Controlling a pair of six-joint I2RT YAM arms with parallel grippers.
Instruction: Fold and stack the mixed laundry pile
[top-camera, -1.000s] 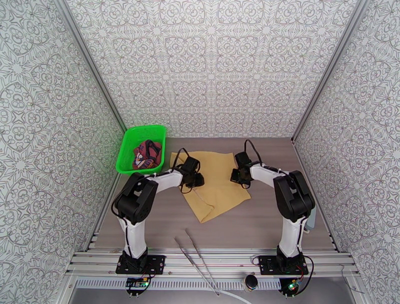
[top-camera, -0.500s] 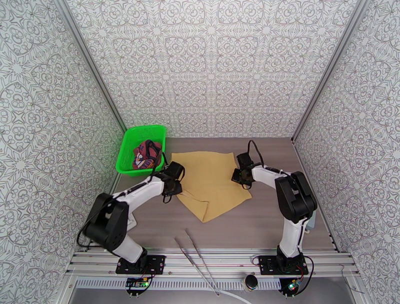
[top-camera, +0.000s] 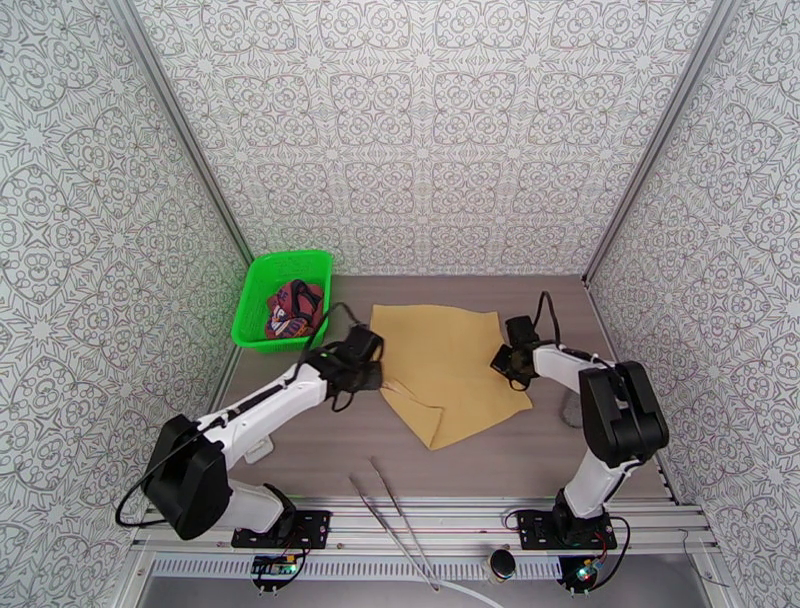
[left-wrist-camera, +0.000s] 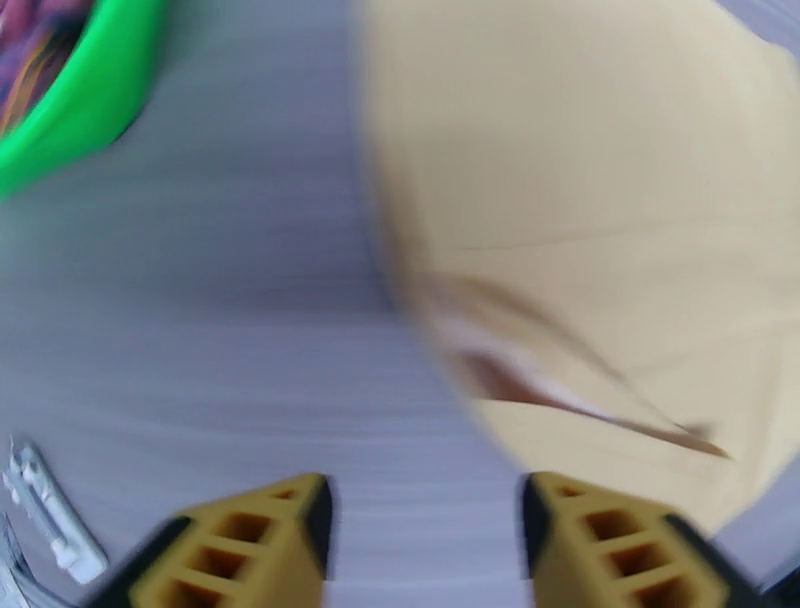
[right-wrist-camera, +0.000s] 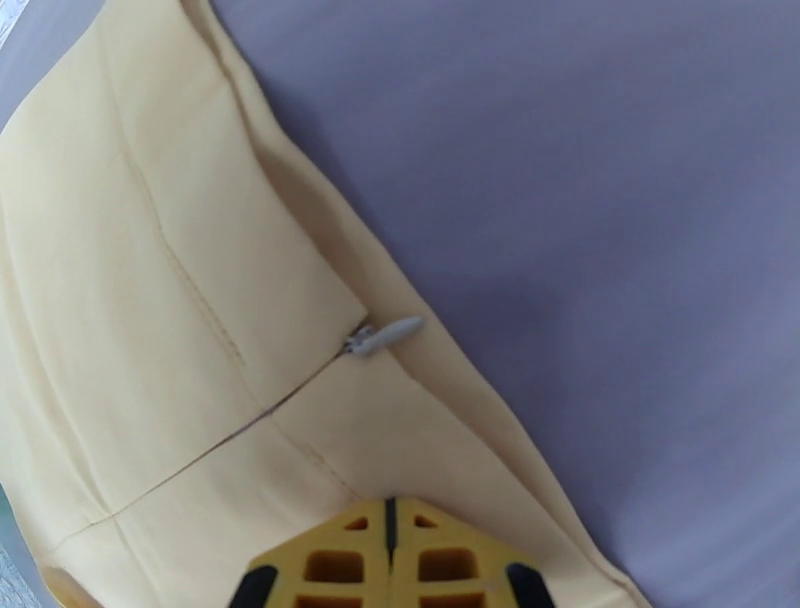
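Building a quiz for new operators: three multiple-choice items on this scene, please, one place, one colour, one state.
1. Where is the maroon garment? A in the basket; B draped over an arm; C in the right jaws.
2. What colour is the basket? A blue; B green; C white.
3. How do the left gripper's jaws stand? A shut on the basket rim; B open; C shut on nothing.
Key: 1 A, it lies bunched inside the basket. 2 B, bright green mesh. 3 B, jaws apart over bare table beside the tan cloth.
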